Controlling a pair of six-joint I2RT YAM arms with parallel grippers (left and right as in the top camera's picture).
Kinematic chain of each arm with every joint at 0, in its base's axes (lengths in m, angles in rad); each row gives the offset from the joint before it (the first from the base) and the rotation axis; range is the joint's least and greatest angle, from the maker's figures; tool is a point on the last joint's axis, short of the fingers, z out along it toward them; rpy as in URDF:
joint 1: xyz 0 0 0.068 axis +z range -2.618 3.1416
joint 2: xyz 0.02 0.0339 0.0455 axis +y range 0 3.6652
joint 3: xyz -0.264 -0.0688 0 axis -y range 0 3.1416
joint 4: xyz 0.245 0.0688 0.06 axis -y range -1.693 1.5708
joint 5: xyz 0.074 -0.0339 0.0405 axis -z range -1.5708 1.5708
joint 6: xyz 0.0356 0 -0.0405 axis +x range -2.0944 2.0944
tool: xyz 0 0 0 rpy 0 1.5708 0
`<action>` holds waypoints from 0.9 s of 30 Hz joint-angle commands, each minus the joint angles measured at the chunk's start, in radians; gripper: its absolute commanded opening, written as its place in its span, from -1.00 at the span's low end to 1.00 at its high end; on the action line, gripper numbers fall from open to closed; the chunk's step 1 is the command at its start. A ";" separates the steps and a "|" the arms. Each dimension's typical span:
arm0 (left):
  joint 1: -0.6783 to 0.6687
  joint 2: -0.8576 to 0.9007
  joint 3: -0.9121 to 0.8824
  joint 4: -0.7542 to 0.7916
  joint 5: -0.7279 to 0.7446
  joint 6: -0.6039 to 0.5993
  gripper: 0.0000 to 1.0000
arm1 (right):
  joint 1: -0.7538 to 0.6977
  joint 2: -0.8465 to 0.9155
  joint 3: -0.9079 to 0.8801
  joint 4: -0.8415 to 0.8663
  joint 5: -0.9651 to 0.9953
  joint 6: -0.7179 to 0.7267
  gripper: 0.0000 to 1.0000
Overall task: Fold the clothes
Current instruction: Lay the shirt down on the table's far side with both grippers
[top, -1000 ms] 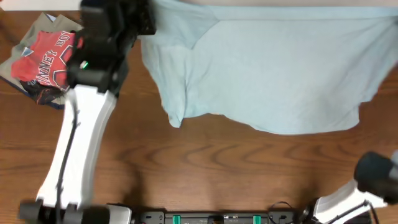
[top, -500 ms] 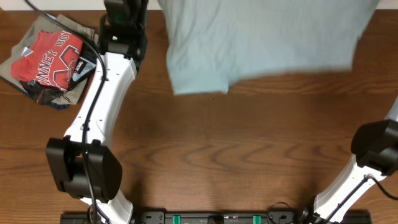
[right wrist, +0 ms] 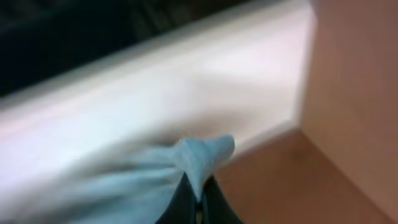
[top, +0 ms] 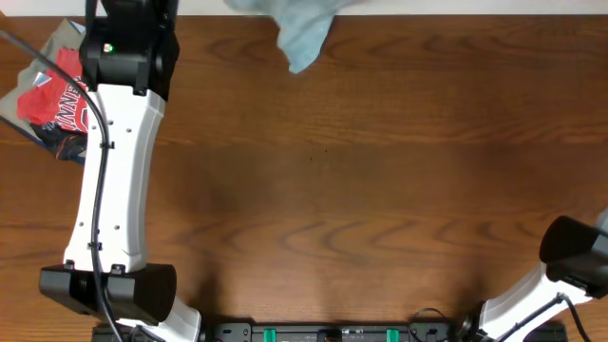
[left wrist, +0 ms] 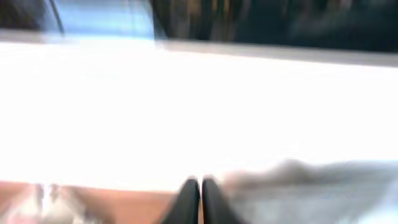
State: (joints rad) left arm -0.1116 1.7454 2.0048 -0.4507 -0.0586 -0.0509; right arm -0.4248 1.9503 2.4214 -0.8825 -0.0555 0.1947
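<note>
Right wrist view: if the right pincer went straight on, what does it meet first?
The clothes: the right pincer is shut on the pale blue fabric, bunched right ahead of its tips. Beyond lies a pale ledge, but blur leaves depth unclear.

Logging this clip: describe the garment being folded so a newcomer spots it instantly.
Follow the far edge of the wooden table in the overhead view. Left of centre hangs the pale blue garment, pinched by the right tool. Unlike the red lettered T-shirt at far left, it is plain.
</note>
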 commanded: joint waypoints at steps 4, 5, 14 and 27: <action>0.008 0.060 -0.012 -0.408 0.191 -0.128 -0.88 | -0.018 0.118 -0.051 -0.245 0.195 -0.060 -0.97; 0.005 0.065 -0.019 -0.454 0.240 -0.130 -0.88 | -0.018 0.135 -0.057 -0.302 0.196 -0.070 -0.98; -0.088 0.095 -0.160 -0.567 0.365 -0.130 -0.88 | -0.018 0.245 -0.063 -0.613 0.225 -0.069 -0.98; -0.298 0.280 -0.223 -0.311 0.369 -0.199 -0.20 | -0.018 0.251 -0.063 -0.625 0.277 -0.069 -0.98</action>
State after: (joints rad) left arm -0.3706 1.9652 1.7924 -0.7837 0.2943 -0.2127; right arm -0.4347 2.2002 2.3531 -1.5063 0.1989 0.1398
